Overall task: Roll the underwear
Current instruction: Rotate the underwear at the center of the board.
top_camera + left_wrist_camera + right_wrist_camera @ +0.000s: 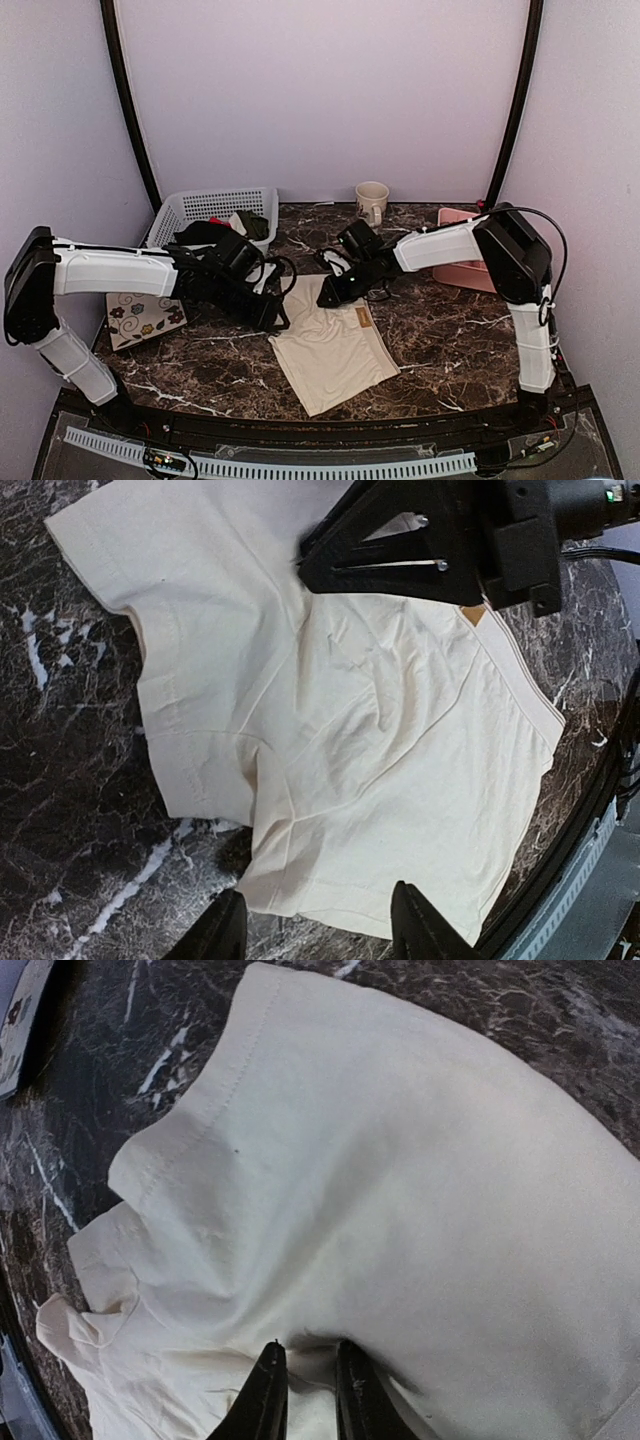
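Right gripper [305,1360] pinches a thin fold of underwear [335,355]; left gripper [318,900] gapes wide, so a 1-sided pull could slip or skew the roll

The left arm [110,272] and the right arm [440,248] reach inward toward each other, wrists angled down. The left end effector [320,930] hangs low with its fingers spread wide apart. Opposite it, the right end effector [310,1390] points tips-down, fingers drawn almost together, pinching a fold of the underwear [400,1180].
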### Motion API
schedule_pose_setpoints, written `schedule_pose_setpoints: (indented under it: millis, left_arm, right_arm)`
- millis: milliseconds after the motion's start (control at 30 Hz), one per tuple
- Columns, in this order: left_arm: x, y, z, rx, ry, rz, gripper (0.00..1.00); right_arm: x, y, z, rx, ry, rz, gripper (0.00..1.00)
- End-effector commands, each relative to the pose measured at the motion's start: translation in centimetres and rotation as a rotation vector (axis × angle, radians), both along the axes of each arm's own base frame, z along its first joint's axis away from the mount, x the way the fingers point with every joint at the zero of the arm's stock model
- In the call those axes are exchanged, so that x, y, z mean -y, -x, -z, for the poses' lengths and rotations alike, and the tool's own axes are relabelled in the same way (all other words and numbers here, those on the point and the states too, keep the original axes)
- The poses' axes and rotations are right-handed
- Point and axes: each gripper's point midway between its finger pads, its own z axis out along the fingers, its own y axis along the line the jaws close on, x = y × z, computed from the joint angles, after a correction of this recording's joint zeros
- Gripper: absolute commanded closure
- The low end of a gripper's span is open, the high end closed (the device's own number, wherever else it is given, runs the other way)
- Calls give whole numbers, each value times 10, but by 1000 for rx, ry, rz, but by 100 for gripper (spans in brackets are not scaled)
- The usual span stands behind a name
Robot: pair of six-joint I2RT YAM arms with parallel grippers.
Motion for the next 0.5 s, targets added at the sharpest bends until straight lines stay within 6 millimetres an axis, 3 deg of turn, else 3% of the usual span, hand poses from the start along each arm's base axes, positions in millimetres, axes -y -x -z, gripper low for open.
schedule_pose_setpoints:
  millis: [0,100,200,333,467]
  left_arm:
    - [26,9,-28,62,124,54,47]
    - [43,22,-23,37,138,102,47]
    - [57,35,-10,9,111,145,47]
    - [71,44,8,-25,101,160,48]
    - [79,47,25,-55,78,178,49]
  right_arm:
    - [25,-34,23,37,116,154,82]
    - [56,-55,36,21,181,264,84]
    - [75,-68,33,4,176,358,85]
    - [66,-72,3,14,69,362,84]
    - [52,-70,-44,62,-64,304,77]
